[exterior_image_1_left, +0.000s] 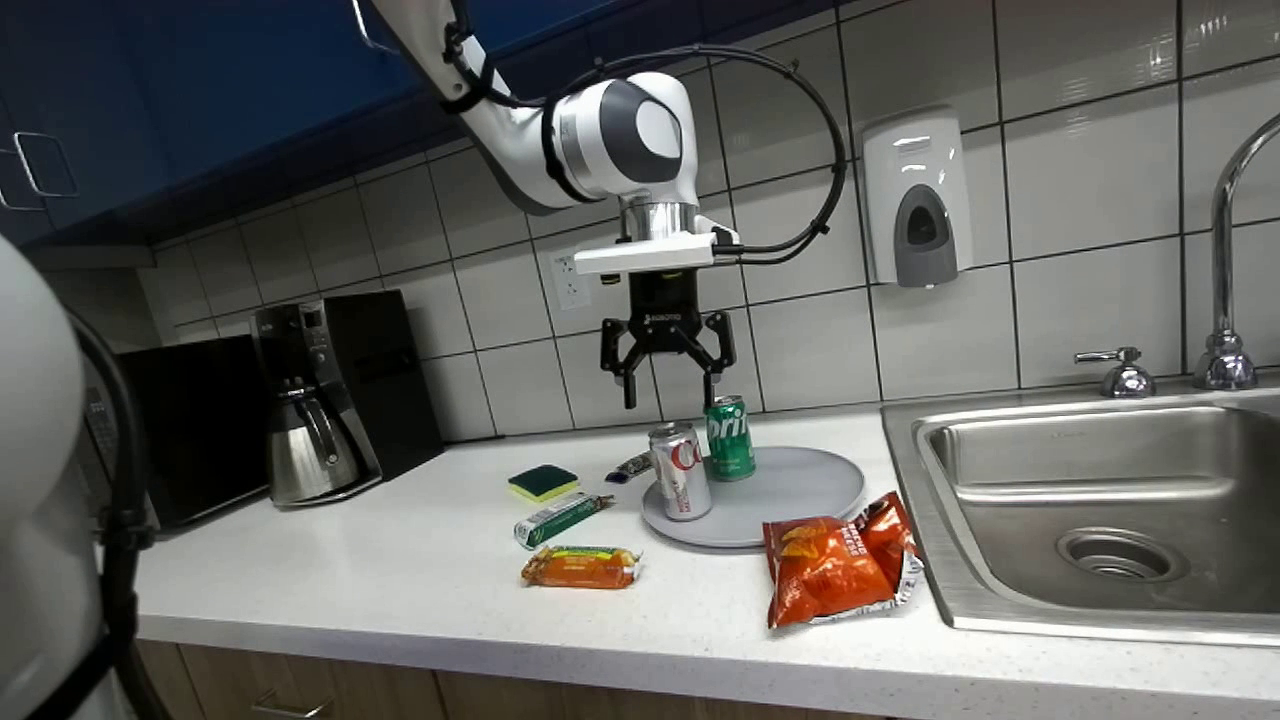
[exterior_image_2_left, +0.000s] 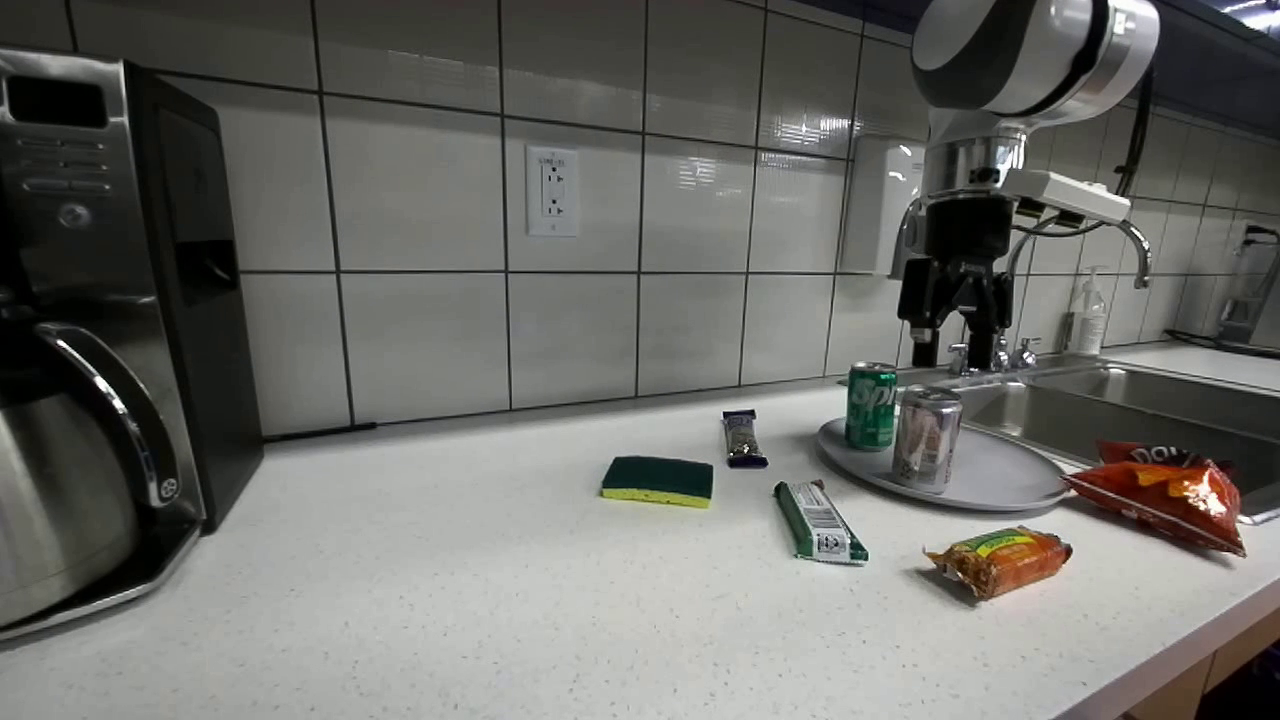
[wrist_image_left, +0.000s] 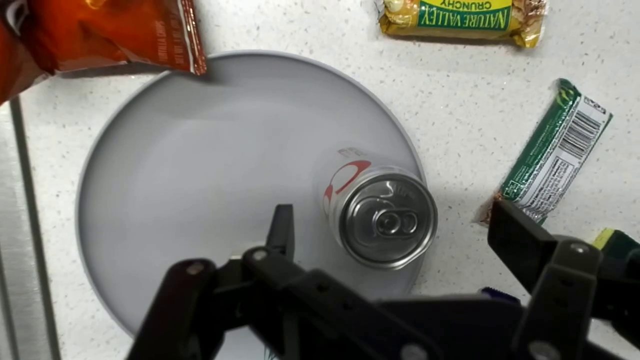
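My gripper (exterior_image_1_left: 670, 397) is open and empty, pointing down above the plate; it also shows in an exterior view (exterior_image_2_left: 955, 350). In the wrist view the fingers (wrist_image_left: 392, 215) stand apart on either side of the top of a silver can (wrist_image_left: 387, 222), with the fingertips above it and not touching. The silver can (exterior_image_1_left: 682, 475) stands upright on the round grey plate (exterior_image_1_left: 790, 490), near its edge. A green Sprite can (exterior_image_1_left: 731, 440) stands upright beside it on the plate; in the wrist view it is mostly hidden behind the gripper.
On the white counter lie an orange chip bag (exterior_image_1_left: 835, 565) against the plate, an orange-yellow bar (exterior_image_1_left: 582, 567), a green bar (exterior_image_1_left: 562, 519), a dark bar (exterior_image_2_left: 742, 438) and a sponge (exterior_image_2_left: 658, 481). A sink (exterior_image_1_left: 1100, 500) and a coffee maker (exterior_image_1_left: 315, 430) flank them. A tiled wall stands behind.
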